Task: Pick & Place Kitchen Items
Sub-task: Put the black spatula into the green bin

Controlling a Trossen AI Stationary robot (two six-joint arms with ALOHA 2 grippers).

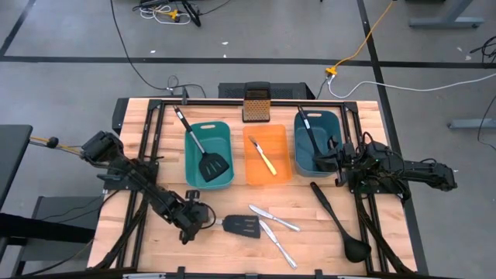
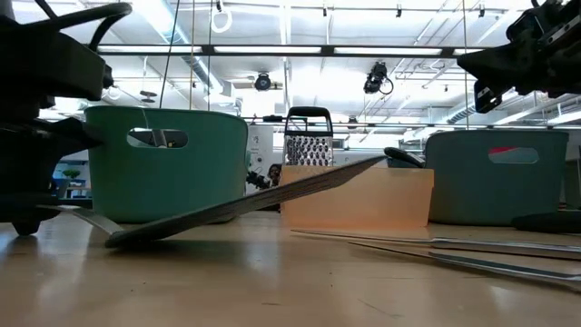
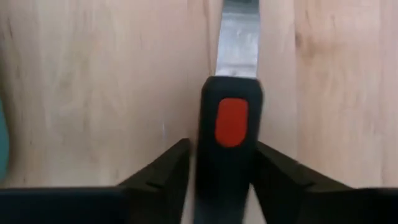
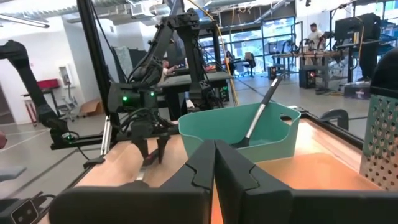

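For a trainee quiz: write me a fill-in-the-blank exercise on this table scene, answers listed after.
1. The left gripper is closed on the handle of a black slotted ____ lying on the table.
2. The yellow-handled knife lies in the ____ bin.
3. The box grater stands at the table's far edge, behind the gap between the left teal bin and the ____ bin.
4. The right gripper is at the right teal bin, which holds a black ____.

Missing words: spatula; orange; orange; ladle
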